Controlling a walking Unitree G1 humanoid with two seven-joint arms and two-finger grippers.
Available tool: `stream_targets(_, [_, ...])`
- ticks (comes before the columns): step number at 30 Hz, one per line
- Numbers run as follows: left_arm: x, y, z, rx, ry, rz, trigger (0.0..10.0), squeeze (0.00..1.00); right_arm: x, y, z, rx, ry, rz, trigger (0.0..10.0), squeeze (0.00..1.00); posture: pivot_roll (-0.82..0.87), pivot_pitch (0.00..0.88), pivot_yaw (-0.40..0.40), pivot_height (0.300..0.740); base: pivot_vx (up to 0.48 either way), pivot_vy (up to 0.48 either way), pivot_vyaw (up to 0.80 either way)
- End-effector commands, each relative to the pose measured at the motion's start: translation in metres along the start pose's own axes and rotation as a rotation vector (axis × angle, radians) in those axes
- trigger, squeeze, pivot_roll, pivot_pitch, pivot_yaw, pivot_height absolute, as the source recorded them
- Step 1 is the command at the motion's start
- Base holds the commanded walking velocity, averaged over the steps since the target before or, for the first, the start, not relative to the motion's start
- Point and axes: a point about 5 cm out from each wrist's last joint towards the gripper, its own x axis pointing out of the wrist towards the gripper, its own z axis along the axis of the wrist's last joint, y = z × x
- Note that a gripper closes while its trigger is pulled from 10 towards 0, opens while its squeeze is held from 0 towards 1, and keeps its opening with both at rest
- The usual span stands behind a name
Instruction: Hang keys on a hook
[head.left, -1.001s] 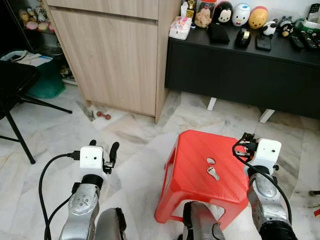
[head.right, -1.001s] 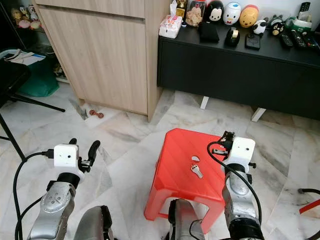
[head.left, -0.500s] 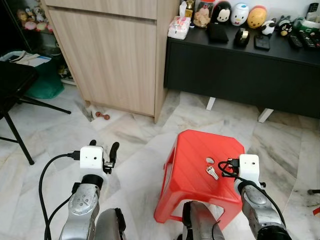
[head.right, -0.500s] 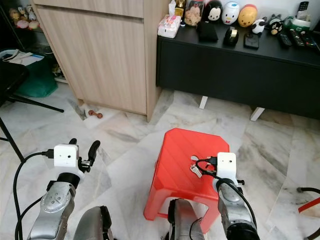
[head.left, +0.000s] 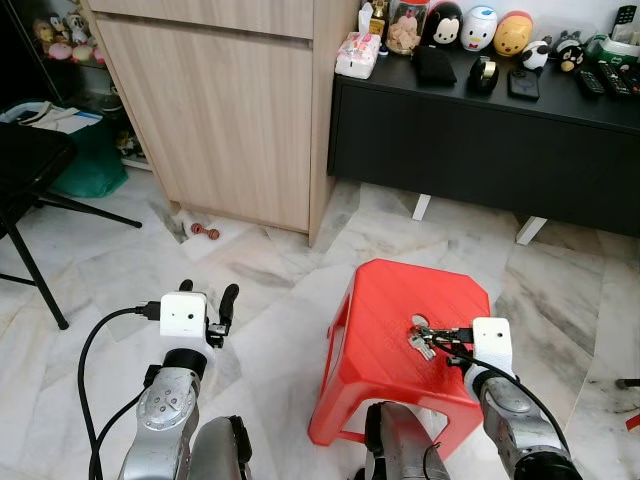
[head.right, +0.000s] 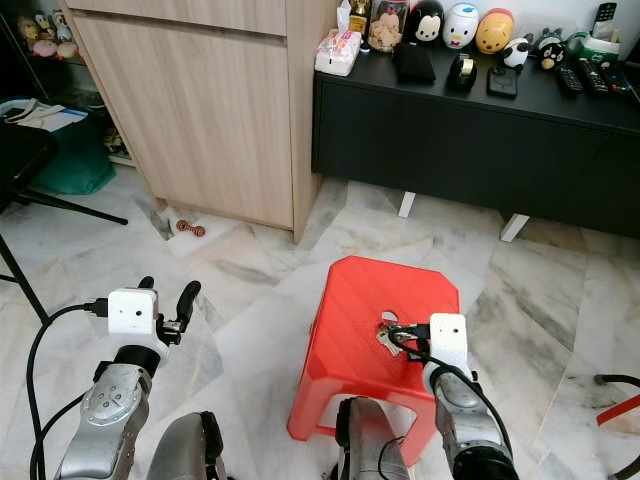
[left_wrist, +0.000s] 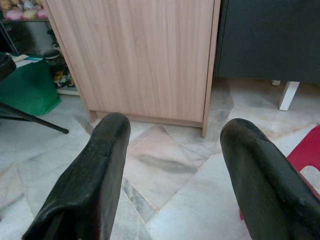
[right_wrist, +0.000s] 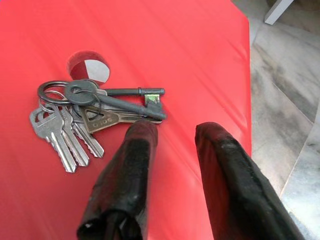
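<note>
One red stool (head.left: 385, 350) on marble floor (head.left: 270, 290) | keys (right_wrist: 85, 117) lying on it | right claw (right_wrist: 172, 145) slightly parted, empty, beside them

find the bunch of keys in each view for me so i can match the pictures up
Left eye view: the bunch of keys lies on the red stool, just ahead of the right hand.
Right eye view: same spot on the stool top.
Left wrist view: not in it.
Right wrist view: fanned out beyond the fingertips.
Shared landmark: the round hole in the stool, right beside the keys.
</note>
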Motion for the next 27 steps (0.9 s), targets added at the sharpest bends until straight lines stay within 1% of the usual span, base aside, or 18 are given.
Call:
stream_targets(1, [-0.002,-0.003,-0.003,0.004,0.01,-0.012,10.0,0.0,-0.001,-0.005,0.006,0.04,-0.061,-0.014,10.0,1.0,-0.1,0.121,-0.075,0.596,0.0,0.0,0.0])
stream_targets(2, [-0.002,-0.002,-0.003,0.004,0.009,-0.012,10.0,0.0,-0.002,-0.005,0.009,0.052,-0.085,-0.015,10.0,1.0,-0.09,0.122,-0.075,0.596,0.0,0.0,0.0])
stream_targets(4, [-0.002,-0.002,-0.003,0.005,0.009,-0.012,10.0,0.0,-0.003,-0.008,0.026,0.086,-0.187,-0.022,10.0,1.0,-0.1,0.122,-0.075,0.596,0.0,0.0,0.0])
stream_targets(5, [-0.002,-0.002,-0.003,0.005,0.009,-0.012,10.0,0.0,-0.004,-0.009,0.036,0.094,-0.243,-0.019,10.0,0.82,-0.1,0.122,-0.075,0.596,0.0,0.0,0.0])
stream_targets(6, [-0.002,-0.002,-0.003,0.005,0.009,-0.012,10.0,0.0,-0.006,-0.011,0.048,0.093,-0.307,-0.009,10.0,0.0,-0.1,0.122,-0.075,0.596,0.0,0.0,0.0])
stream_targets(8, [-0.002,-0.002,-0.003,0.004,0.009,-0.012,10.0,0.0,-0.005,-0.009,0.055,0.089,-0.322,0.025,10.0,0.0,-0.1,0.122,-0.076,0.596,0.0,0.0,0.0])
stream_targets(11, [-0.002,-0.002,-0.003,0.002,0.009,-0.011,10.0,0.0,-0.003,-0.006,0.055,0.064,-0.3,0.065,10.0,0.0,-0.1,0.122,-0.076,0.596,0.0,0.0,0.0])
stream_targets(14, [-0.001,-0.003,-0.003,0.003,0.009,-0.012,10.0,0.0,0.001,0.001,0.049,0.004,-0.227,0.131,10.0,0.0,-0.1,0.124,-0.076,0.596,0.0,0.0,0.0])
stream_targets(17, [-0.002,-0.003,-0.003,0.005,0.009,-0.012,10.0,0.0,0.003,0.007,0.042,-0.127,-0.165,0.182,10.0,0.0,-0.1,0.124,-0.077,0.596,0.0,0.0,0.0])
stream_targets(18, [-0.002,-0.002,-0.003,0.006,0.011,-0.011,10.0,0.0,0.003,0.013,0.039,-0.243,-0.149,0.242,10.0,0.0,-0.1,0.124,-0.077,0.596,0.0,0.0,0.0])
stream_targets(19, [-0.002,-0.002,-0.003,0.007,0.012,-0.01,10.0,0.0,0.003,0.015,0.039,-0.293,-0.145,0.272,10.0,0.0,-0.1,0.124,-0.079,0.596,0.0,0.0,0.0])
stream_targets(21, [-0.003,-0.002,-0.003,0.006,0.012,-0.01,10.0,0.0,0.004,0.016,0.04,-0.299,-0.132,0.292,10.0,0.0,-0.1,0.124,-0.079,0.596,0.0,0.0,0.0])
stream_targets(22, [-0.003,-0.002,-0.004,0.007,0.012,-0.01,10.0,0.0,0.005,0.016,0.044,-0.33,-0.128,0.295,10.0,0.0,-0.1,0.123,-0.081,0.596,0.0,0.0,0.0])
stream_targets(23, [-0.002,-0.003,-0.004,0.006,0.012,-0.009,10.0,0.0,0.006,0.014,0.047,-0.386,-0.123,0.293,10.0,0.0,-0.1,0.122,-0.081,0.596,0.0,0.0,0.0])
stream_targets(24, [-0.002,-0.003,-0.004,0.006,0.012,-0.009,10.0,0.0,0.006,0.014,0.047,-0.386,-0.123,0.293,10.0,0.0,-0.1,0.122,-0.081,0.596,0.0,0.0,0.0])
stream_targets(25, [-0.002,-0.003,-0.004,0.005,0.012,-0.008,10.0,0.0,0.007,0.012,0.048,-0.421,-0.12,0.293,10.0,0.0,-0.1,0.122,-0.081,0.596,0.0,0.0,0.0])
stream_targets(26, [-0.002,-0.003,-0.004,0.005,0.012,-0.008,10.0,0.0,0.008,0.01,0.05,-0.474,-0.118,0.297,10.0,0.0,-0.1,0.121,-0.083,0.596,0.0,0.0,0.0])
stream_targets(27, [-0.002,-0.003,-0.004,0.005,0.012,-0.008,10.0,0.0,0.008,0.01,0.05,-0.474,-0.118,0.297,10.0,0.0,-0.1,0.121,-0.083,0.596,0.0,0.0,0.0])
